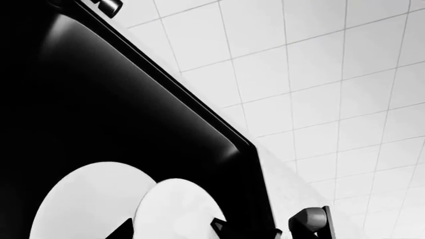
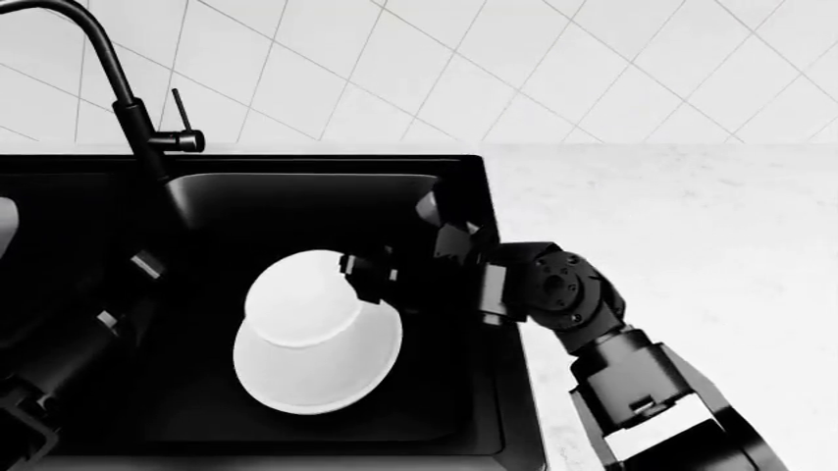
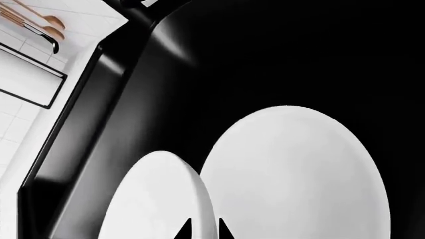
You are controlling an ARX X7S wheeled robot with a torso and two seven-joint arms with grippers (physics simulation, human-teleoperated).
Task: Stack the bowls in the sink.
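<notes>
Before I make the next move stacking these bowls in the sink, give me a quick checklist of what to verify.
1. Right gripper holds the small bowl: ok, fingertips straddle its rim.
2. Small bowl centred over the large bowl: not ok, it overlaps only the far side.
3. Small bowl seated inside the large one: cannot tell.
4. Left gripper open: ok.
5. Both bowls inside the sink: ok.
6. Faucet clear of the bowls: ok.
</notes>
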